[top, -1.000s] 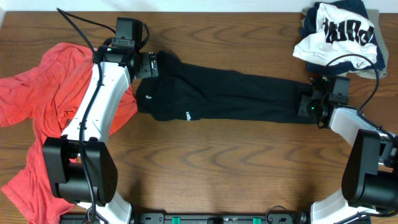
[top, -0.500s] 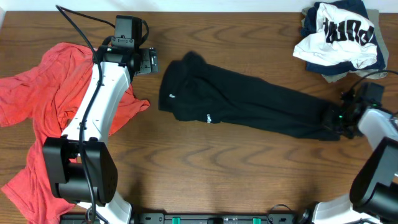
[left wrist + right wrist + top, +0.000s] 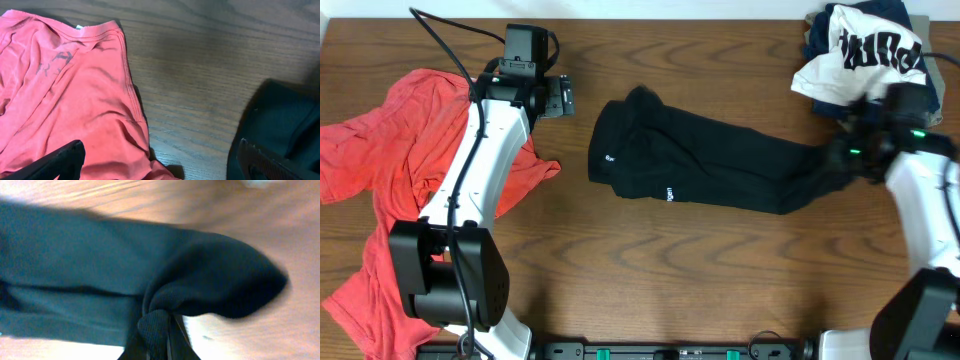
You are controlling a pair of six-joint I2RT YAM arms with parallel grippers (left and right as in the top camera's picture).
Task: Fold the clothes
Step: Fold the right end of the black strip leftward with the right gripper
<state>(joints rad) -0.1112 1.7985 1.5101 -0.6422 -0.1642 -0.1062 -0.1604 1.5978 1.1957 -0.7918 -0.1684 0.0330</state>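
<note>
Black fabric stretches across the middle of the wooden table (image 3: 720, 280): the black shirt (image 3: 700, 172) lies as a long, narrow band running from upper left to lower right, with small white logos showing near its left end. Its right end is gathered into the right end effector (image 3: 838, 158), which is clenched on it. The right wrist view, somewhat blurred, shows the cloth (image 3: 215, 280) bunched into a rounded fold and pinched between the dark fingers (image 3: 150, 335) at the bottom of the frame. The left end effector (image 3: 560, 98) hangs near the far edge of the table, just beside the shirt's left end but apart from it. In the left wrist view its two fingers (image 3: 57, 161) stand wide apart, released, with only bare wood and the hem of the coral-red tee (image 3: 65, 100) between them and a corner of black cloth at the right. The coral-red tee (image 3: 400, 150) lies rumpled along the left side of the table, partly under the left arm. A white-and-navy lettered shirt (image 3: 865, 55) is heaped in the far right corner, near the right arm.
</note>
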